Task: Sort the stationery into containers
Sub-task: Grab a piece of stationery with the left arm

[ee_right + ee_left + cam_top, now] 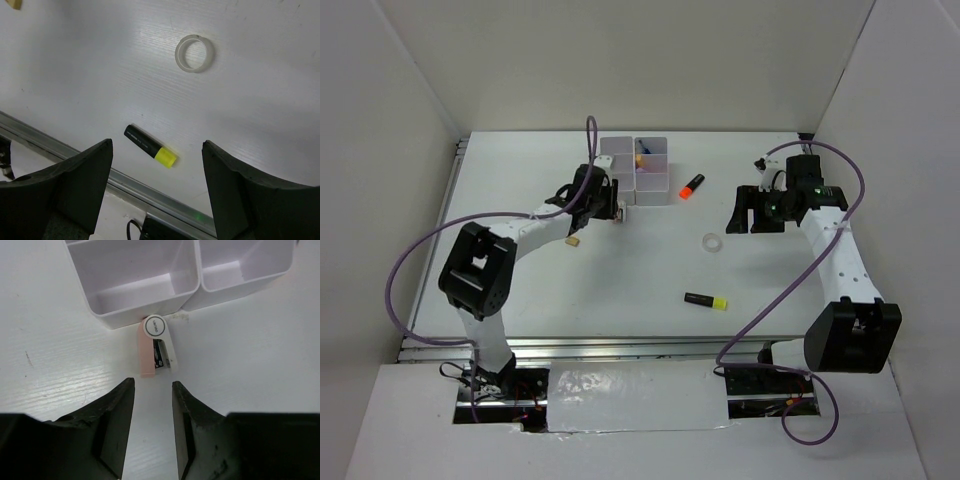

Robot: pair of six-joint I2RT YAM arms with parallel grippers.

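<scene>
The white containers (654, 181) stand at the back centre; one bin holds a blue pen and an orange item (642, 156). My left gripper (612, 209) is open and empty just in front of them. In the left wrist view a small pink-and-white stationery piece (157, 347) lies against a bin wall (125, 315), just beyond my open gripper (152, 387). An orange-and-black highlighter (691, 186), a clear tape ring (712, 242), a yellow-and-black highlighter (706, 300) and a tan eraser (574, 240) lie on the table. My right gripper (750, 218) is open and empty, raised above the table.
The right wrist view looks down past my wide-open gripper (157, 145) at the yellow highlighter (150, 146), the tape ring (194, 53) and the table's metal front rail (60, 147). White walls enclose the table on three sides. Purple cables loop from both arms.
</scene>
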